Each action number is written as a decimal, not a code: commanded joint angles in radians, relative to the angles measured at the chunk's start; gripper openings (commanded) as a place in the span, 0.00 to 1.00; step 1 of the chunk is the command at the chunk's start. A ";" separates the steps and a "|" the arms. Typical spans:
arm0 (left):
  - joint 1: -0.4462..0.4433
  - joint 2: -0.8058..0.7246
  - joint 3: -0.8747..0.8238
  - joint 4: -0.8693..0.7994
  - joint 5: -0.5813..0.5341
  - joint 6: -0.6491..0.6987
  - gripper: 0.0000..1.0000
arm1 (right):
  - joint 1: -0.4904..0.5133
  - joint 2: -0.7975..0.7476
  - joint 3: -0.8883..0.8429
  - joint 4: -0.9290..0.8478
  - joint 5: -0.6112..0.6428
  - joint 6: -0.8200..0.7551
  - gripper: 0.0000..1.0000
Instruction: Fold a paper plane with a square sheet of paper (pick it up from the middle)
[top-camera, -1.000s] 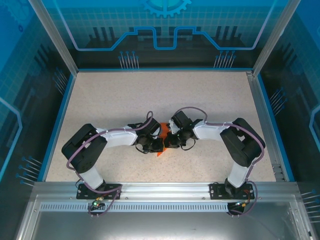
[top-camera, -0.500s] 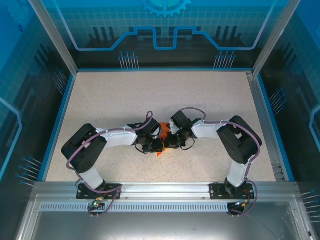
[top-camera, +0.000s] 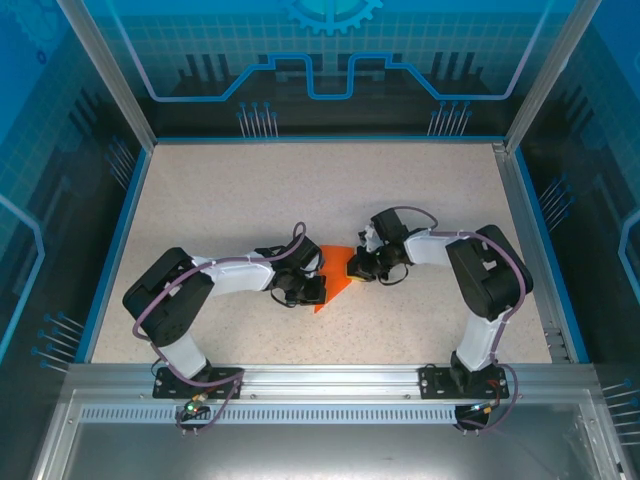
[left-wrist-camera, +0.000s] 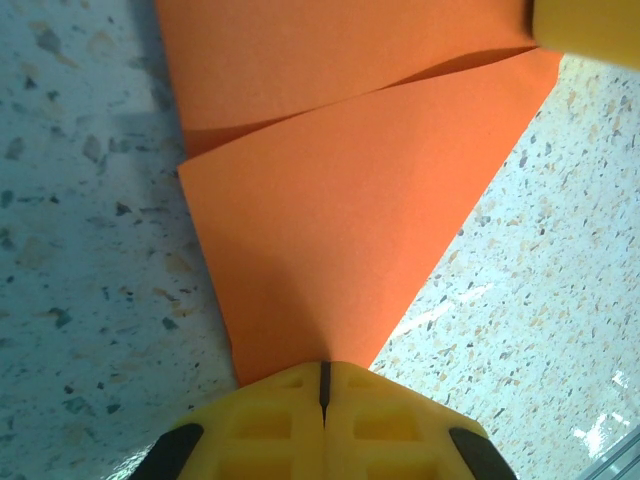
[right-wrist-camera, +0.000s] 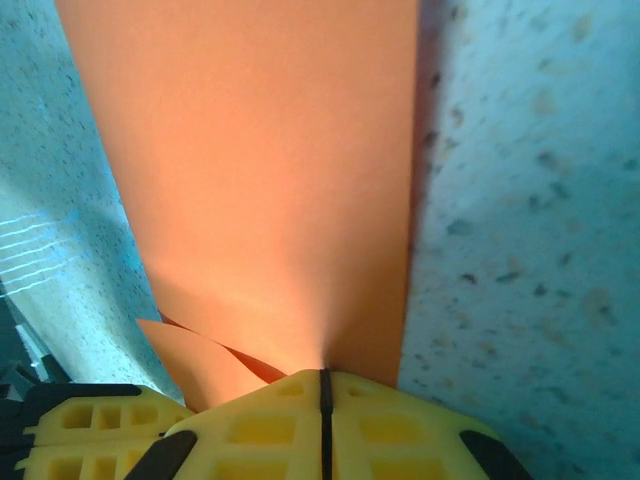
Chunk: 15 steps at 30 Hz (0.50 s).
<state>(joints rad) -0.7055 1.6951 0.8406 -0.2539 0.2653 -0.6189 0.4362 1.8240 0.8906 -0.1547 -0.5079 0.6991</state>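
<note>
The left claw (left-wrist-camera: 322, 388) is clamped, pads together, on the narrow corner of the folded square sheet of paper (left-wrist-camera: 345, 230). The sheet fans out ahead of it over the speckled worktop (left-wrist-camera: 80, 230). The right claw (right-wrist-camera: 322, 392), facing it, is shut and slides along the sheet's fold, pressing it down.

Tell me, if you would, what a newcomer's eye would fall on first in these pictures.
The orange paper stands out first, a creased, pointed shape at the middle of the speckled table. The left gripper and the right gripper meet over it from opposite sides, both shut, the left pinching it and the right pressing down on it. Glowing blue walls frame the whole cell.
</note>
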 joint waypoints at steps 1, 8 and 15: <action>0.004 0.049 -0.056 -0.074 -0.062 0.025 0.05 | -0.059 0.018 -0.041 0.036 0.022 -0.014 0.10; 0.004 0.047 -0.055 -0.074 -0.059 0.025 0.05 | -0.057 -0.093 -0.044 0.021 0.002 -0.029 0.13; 0.002 0.051 -0.040 -0.079 -0.057 0.028 0.05 | 0.046 -0.115 -0.016 -0.004 -0.018 -0.036 0.16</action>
<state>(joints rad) -0.7059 1.6951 0.8349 -0.2382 0.2661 -0.6189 0.4305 1.6997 0.8566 -0.1333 -0.5163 0.6800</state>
